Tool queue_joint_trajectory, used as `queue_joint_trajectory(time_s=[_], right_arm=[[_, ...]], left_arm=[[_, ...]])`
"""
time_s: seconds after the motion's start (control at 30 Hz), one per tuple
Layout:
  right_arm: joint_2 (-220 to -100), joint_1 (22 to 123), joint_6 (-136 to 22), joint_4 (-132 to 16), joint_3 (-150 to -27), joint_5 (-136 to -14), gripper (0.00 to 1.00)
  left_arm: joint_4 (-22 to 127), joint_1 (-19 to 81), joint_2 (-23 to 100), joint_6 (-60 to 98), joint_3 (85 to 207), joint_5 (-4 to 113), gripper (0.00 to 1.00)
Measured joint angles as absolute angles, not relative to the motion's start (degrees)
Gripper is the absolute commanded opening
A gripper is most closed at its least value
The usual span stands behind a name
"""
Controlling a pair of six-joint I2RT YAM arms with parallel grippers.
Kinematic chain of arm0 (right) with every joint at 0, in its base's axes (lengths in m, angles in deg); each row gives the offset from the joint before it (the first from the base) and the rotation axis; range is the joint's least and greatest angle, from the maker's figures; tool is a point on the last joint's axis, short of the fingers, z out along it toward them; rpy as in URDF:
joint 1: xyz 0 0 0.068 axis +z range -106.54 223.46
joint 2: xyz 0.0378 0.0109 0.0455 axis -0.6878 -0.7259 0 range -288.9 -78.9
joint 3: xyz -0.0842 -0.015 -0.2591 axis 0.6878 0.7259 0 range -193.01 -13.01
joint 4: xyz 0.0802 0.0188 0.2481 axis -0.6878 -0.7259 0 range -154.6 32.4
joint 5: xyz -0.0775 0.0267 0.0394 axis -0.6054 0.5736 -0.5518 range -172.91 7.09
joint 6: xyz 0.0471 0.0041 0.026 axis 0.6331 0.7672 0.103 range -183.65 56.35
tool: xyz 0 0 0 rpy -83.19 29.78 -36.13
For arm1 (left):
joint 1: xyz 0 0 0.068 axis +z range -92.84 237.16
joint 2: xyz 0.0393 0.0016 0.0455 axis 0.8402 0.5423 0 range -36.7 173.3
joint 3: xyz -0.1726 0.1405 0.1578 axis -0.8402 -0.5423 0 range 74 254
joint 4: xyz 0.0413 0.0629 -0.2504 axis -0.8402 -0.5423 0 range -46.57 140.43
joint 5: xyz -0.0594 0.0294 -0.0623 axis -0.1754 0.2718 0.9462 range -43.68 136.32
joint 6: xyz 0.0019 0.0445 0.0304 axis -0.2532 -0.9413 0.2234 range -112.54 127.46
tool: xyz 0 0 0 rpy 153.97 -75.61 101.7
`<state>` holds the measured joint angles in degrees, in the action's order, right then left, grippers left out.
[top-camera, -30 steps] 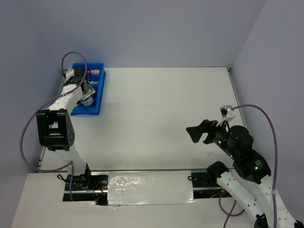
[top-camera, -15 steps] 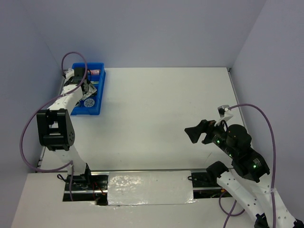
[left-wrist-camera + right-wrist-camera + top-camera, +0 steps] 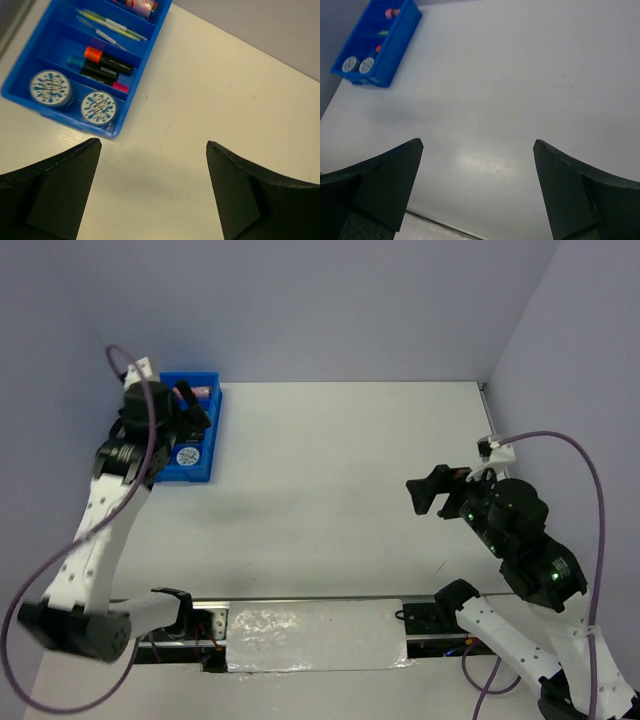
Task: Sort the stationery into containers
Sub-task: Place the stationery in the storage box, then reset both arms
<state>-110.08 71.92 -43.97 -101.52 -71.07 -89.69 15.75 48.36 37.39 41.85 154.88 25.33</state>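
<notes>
Left claw [image 3: 152,150] hangs spread wide and empty above the worktop [image 3: 350,470], just off the near end of the blue divided tray [image 3: 144,65]. Right claw [image 3: 478,145] is likewise fully parted, holding nothing, poised over the right half of the worktop and well apart from the tray.

The tray sits at the far-left corner of the worktop. Contents by size:
- Pink cylinder [image 3: 142,6], in the farthest compartment and partly cut off in the left wrist view.
- Two round patterned discs [image 3: 50,88], side by side in the nearest compartment.
- Short black markers [image 3: 107,59] with orange, blue and pink caps, in the next compartment.
- Thin pens [image 3: 112,25], in the compartment beyond.

Every piece of stationery in view lies inside the tray, so the sorting appears finished. The next move probably calls only for drawing both arms back without clipping the tray's rim.

The worktop is matte white and faintly shadowed. Pale lilac walls close it in at the far, left and right sides.
</notes>
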Motion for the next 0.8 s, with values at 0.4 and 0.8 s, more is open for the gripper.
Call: queue_joint_trajectory(time_s=[0.4, 0.8], right_arm=[[-109.4, 71.9, -49.6, -108.3, -87.0, -100.7, 1.00], [-100.0, 71.9, -51.4, -115.7, -87.5, -101.8, 1.00]], left_arm=[[4.6, 48.9, 4.3, 33.2, 137.9, 27.3, 0.99], [-6.3, 48.9, -16.6, 33.1, 135.6, 28.8, 0.99]])
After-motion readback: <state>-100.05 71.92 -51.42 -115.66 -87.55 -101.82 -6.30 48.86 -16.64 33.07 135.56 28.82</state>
